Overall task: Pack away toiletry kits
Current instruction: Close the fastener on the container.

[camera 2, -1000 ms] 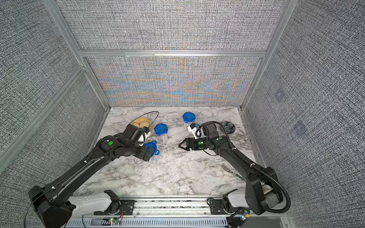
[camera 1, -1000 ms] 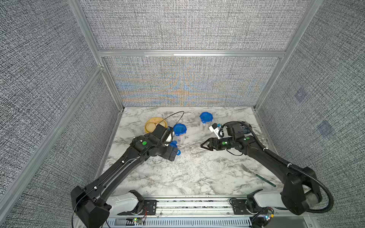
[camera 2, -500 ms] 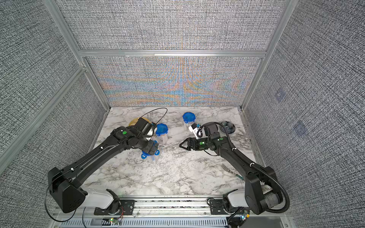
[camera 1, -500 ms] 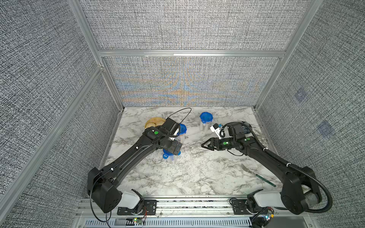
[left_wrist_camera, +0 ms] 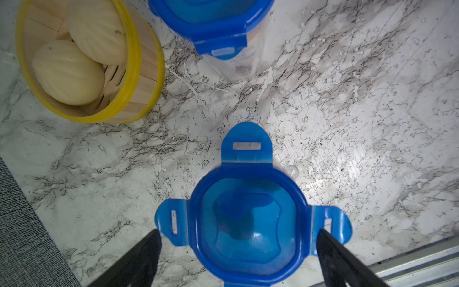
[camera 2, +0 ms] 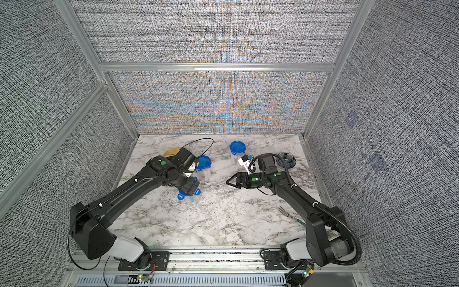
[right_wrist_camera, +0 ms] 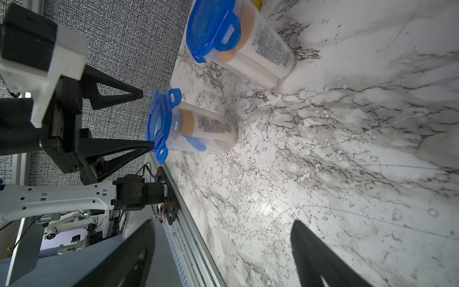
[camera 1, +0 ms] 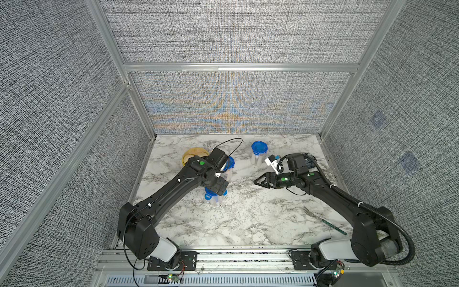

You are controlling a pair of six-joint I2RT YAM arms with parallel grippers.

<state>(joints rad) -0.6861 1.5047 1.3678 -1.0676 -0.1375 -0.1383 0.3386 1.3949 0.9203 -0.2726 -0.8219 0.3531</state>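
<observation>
Grey woven panels wall in the white marble-patterned bench [camera 1: 248, 223]. Over the last second the left arm has come down a little and reached forward. The left hand [left_wrist_camera: 238, 232] now hangs straight above the tall clear plastic tub [right_wrist_camera: 211, 131], which has hardly shifted. Its fingers stand wide apart, as they did a second ago, one on each side of the blue four-tab clip lid [left_wrist_camera: 248, 211] directly beneath, gripping nothing. Whether a tip touches a side tab I cannot tell.

The lid sits on the tub, yet its visible tabs flare outward, unclipped. Inside show a white bottle with an orange-brown cap [right_wrist_camera: 188, 121] and something blue. Beyond the hand, a second clear tub [right_wrist_camera: 263, 52] has its tabs folded down.

The right hand [right_wrist_camera: 222, 223] has not moved: fingers apart, empty, over bare bench well away from both tubs.

This kit looks packed but not sealed. Pressing the tabs down is probably what remains, and an off-centre push could tip the tall tub.
</observation>
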